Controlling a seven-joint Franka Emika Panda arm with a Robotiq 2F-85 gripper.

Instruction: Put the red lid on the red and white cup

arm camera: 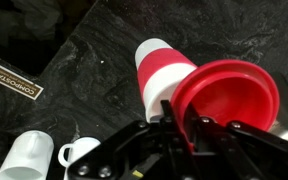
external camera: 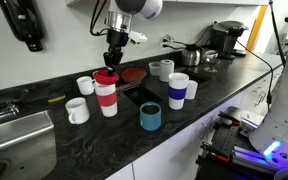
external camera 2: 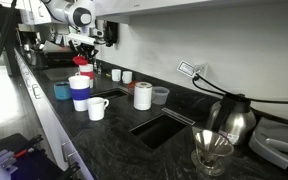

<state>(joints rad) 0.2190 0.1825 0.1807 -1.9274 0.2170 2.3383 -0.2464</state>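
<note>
My gripper (external camera: 111,58) is shut on the rim of the red lid (external camera: 106,75). It holds the lid right over the mouth of the red and white cup (external camera: 107,98), which stands upright on the dark counter. In the wrist view the lid (arm camera: 227,95) is tilted between the fingers (arm camera: 179,118), and the cup (arm camera: 162,72) shows just beside and under it. I cannot tell whether lid and cup touch. Both also show in an exterior view, the lid (external camera 2: 81,62) above the cup (external camera 2: 86,76).
White mugs (external camera: 84,85) (external camera: 76,110) stand close to the cup. Also on the counter are a teal cup (external camera: 150,117), a blue and white cup (external camera: 177,90) and a brownish-red disc (external camera: 132,74). A sink (external camera: 14,140) lies at one end, a kettle (external camera: 192,56) and coffee machine (external camera: 224,38) at the other.
</note>
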